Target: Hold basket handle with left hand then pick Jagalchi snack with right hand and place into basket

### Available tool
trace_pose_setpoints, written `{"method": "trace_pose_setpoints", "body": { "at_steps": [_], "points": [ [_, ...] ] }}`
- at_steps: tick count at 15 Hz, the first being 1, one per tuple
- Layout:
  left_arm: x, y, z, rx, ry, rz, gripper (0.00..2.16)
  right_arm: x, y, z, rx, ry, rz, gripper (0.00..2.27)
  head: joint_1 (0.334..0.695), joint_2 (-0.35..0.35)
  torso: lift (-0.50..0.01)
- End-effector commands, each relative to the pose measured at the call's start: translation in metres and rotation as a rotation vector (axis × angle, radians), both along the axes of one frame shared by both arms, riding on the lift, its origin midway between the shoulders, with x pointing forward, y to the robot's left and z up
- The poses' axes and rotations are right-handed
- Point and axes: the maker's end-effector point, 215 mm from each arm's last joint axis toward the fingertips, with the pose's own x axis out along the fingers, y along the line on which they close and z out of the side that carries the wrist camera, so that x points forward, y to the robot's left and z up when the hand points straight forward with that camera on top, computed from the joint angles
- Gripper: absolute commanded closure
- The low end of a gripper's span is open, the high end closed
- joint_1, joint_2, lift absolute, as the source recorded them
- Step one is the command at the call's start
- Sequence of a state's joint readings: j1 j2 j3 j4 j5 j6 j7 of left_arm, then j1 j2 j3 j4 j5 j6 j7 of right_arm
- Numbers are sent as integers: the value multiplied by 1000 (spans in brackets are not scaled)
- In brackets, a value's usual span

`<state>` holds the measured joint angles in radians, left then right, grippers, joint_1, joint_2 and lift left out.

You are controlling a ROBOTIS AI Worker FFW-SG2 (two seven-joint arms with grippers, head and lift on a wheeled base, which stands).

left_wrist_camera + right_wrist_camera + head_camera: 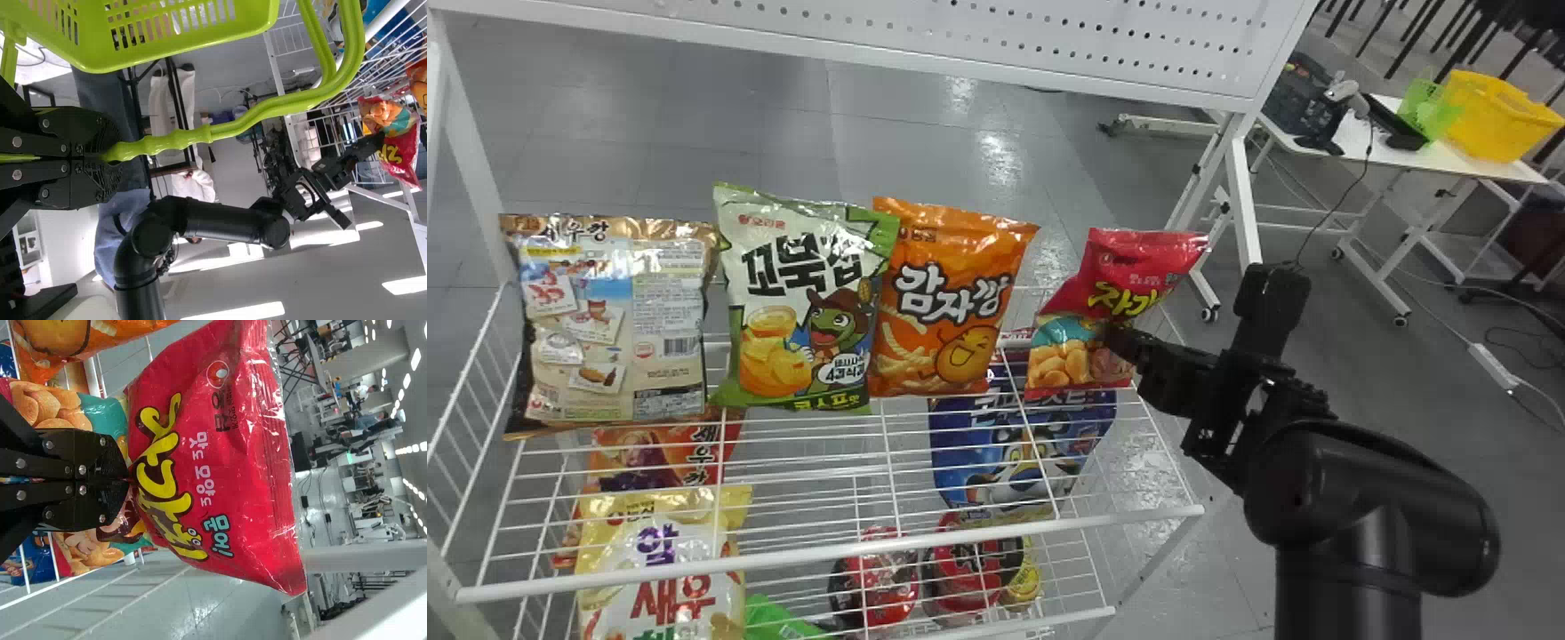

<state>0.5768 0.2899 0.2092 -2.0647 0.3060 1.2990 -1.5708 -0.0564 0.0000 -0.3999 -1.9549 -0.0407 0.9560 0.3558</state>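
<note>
Snack point(1138, 267) at three o'clock in the head view, pinched in our right hand point(128, 480)! Our left hand point(107, 157) grips the basket handle point(267, 109); let's squeeze gently, clear the shelf point(827, 552), then swing basketward.

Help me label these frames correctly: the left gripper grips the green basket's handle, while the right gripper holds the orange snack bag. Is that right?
The bag is wrong: the right wrist view shows the right gripper holding the red snack bag, not the orange one. The left gripper does grip the green basket's handle.
</note>
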Motion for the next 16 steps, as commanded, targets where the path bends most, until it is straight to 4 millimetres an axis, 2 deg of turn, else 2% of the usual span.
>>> {"method": "trace_pose_setpoints", "body": {
  "at_steps": [1,5,8,14,16],
  "points": [
    [0,1,0,-10,-3,1,2138,-10,-5,3,16,32,-8,2246,695,-350,-9],
    [1,1,1,-10,-14,1,2138,-36,-5,4,87,128,18,2246,695,-350,-9],
    [2,1,2,-11,-20,-1,2138,-54,5,15,124,171,49,2246,695,-350,-9],
    [6,5,1,-13,-31,13,2138,-102,62,32,164,204,170,2246,695,-343,-9],
    [7,8,1,-13,-31,22,2138,-109,75,51,161,162,211,2246,695,-305,-9]
  ]
}}
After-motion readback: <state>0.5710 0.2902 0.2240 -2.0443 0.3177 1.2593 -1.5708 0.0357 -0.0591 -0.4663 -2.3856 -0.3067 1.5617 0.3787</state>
